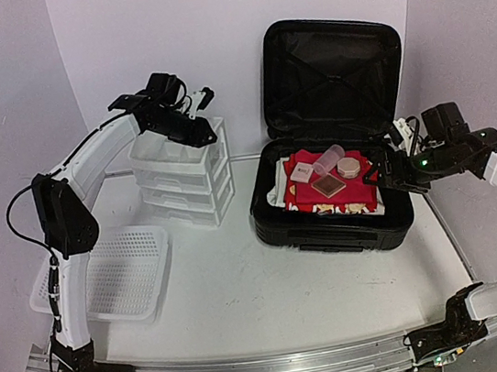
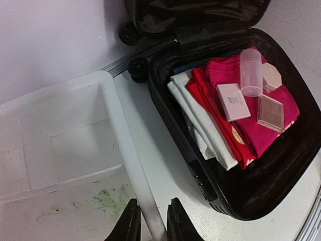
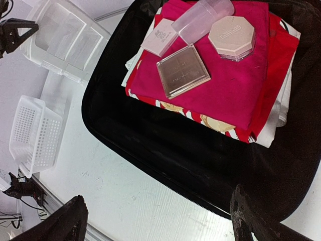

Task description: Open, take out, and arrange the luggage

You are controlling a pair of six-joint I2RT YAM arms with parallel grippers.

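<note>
Fingers (image 2: 131, 223) of the left gripper (image 2: 153, 213), closest to the left wrist lens, stand close together on either face of a thin white plastic rim, the wall of the open top tray of the drawer unit (image 1: 183, 181), and are clamped on it. Right gripper (image 3: 156, 198): jaws spread wide, holding nothing, poised over the near right wall of the luggage (image 1: 328, 221).

Luggage: black hard shell, lying open on the table (image 1: 247, 306) right of centre, just beside the drawer unit, with its base flat and its lid upright at the back.

- **Top view:** this view alone shows the whole lid, with black fabric lining. A white mesh basket (image 1: 122, 273) lies at the table's left.
- **Left wrist view:** this view alone shows two small black caster wheels (image 2: 138, 68) at the hinge end of the shell.
- **Right wrist view:** this view shows most plainly the gold print on a red layer low in the stack.

Contents: folded red cloth (image 3: 225, 85) lies over folded white cloth (image 2: 200, 125). On top rest a translucent cylindrical tube (image 3: 200, 17), an octagonal compact (image 3: 231, 36), a square compact (image 3: 183, 70) and a small pale box (image 3: 159, 37).
</note>
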